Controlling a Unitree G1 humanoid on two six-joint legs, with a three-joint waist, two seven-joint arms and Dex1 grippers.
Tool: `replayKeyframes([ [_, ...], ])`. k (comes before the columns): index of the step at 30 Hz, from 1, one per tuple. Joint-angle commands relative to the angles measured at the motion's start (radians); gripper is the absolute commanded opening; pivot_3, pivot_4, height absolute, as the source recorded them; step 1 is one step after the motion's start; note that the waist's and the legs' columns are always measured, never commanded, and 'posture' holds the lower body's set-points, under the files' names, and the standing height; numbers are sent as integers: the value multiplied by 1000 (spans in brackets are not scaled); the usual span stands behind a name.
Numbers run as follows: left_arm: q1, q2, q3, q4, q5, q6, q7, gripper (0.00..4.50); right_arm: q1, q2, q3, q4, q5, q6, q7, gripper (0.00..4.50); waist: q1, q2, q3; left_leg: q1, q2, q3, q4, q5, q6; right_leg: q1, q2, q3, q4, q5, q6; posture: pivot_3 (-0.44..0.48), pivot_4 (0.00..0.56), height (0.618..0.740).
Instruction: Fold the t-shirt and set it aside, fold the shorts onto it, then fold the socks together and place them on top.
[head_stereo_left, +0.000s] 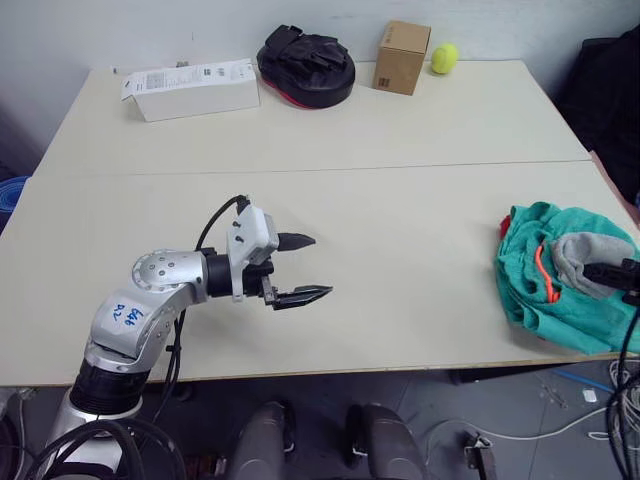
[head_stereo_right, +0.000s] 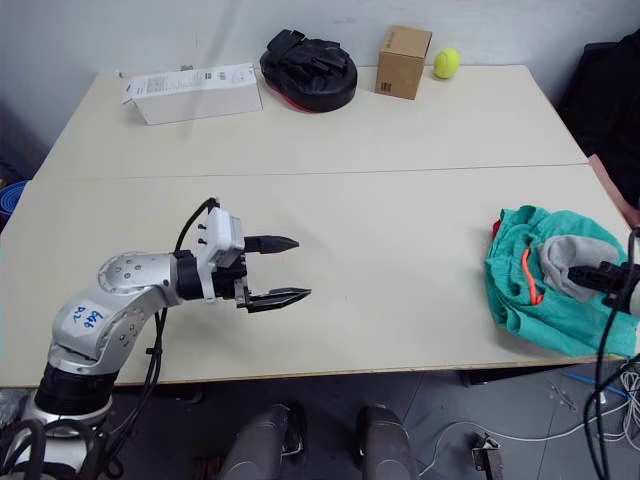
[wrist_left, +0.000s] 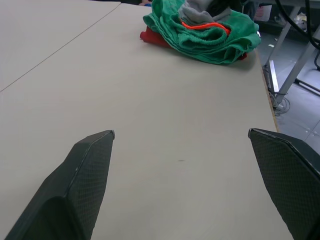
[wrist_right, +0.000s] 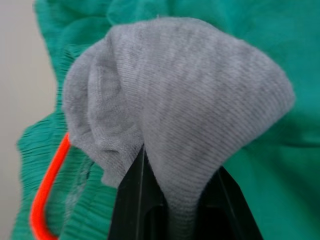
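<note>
Socks (wrist_right: 180, 95) are bunched up grey and pinched between the two black fingers of the right gripper (wrist_right: 176, 200), which is closed on them right over the clothes pile. That pile sits at the right edge of the surface (head_stereo_left: 300, 190), close to the near right corner. The shorts (head_stereo_left: 540, 290) are a crumpled teal-green heap with the orange drawstring (head_stereo_left: 543, 268) looping out next to the socks. The t-shirt (wrist_left: 152, 37) is mostly buried underneath, just a sliver of red poking out from under the shorts on the side facing the middle of the surface.

The left gripper (head_stereo_left: 300, 270) is over the near half of the surface, just left of the middle, well apart from the pile, hovering with its fingers spread wide and nothing in them, pointing toward the clothes.

Along the far edge there's a white box (head_stereo_left: 190, 88), a black padded mitt thing (head_stereo_left: 305, 65), a small cardboard box (head_stereo_left: 402, 57) and a tennis ball (head_stereo_left: 444, 58) just beside it.
</note>
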Motion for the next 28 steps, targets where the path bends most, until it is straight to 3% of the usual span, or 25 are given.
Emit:
replayKeyframes([
  [1, -13, 2, 2, -49, -18, 0, 5, 4500, -27, -30, -10, 36, -14, -16, 2, 1781, 0, 0, 0, 0, 0, 0, 0, 0, 0, 0, 0, 0, 0, 0, 0, 0, 150, 740],
  [8, -44, -6, -13, -32, -17, -14, -9, 4500, 52, -104, -55, -9, 1, -5, 76, 4256, 2, 0, 0, 0, 1, 0, 0, 0, 0, 0, 1, 0, 0, 0, 0, 0, 150, 740],
  [9, -52, -8, -17, -27, -16, -19, -14, 4500, 85, -121, -68, -37, 8, -7, 102, 4455, 4, 0, 0, 0, 1, 0, 0, 0, 0, 0, 1, 0, 0, 0, 0, 0, 150, 740],
  [14, -97, -15, -31, 9, -33, -31, -63, 4500, 347, -207, -204, -200, -32, -214, 310, 4455, 11, 0, 0, 0, 0, 0, 0, 0, 0, 0, 1, 0, 0, 0, 0, 0, 150, 740],
  [18, -136, -32, -22, 40, -76, -22, -108, 4500, 492, -259, -360, -216, -82, -406, 486, 4455, 10, 0, 0, 1, 1, 1, 0, 0, 0, 1, 2, 1, -1, 1, 1, 0, 150, 740],
  [23, -162, -35, -25, 60, -89, -33, -150, 4500, 601, -279, -481, -204, -118, -524, 674, 4455, 2, 0, 0, 2, 2, 0, 0, 0, 0, 1, 3, 2, -1, 1, 1, 0, 150, 740],
  [28, -162, -54, -4, 54, -121, -27, -143, 4500, 610, -235, -483, -239, -111, -554, 681, 4455, 1, 0, 0, 2, 2, 1, 1, 0, 0, 1, 3, 2, -1, 1, 1, 0, 150, 740],
])
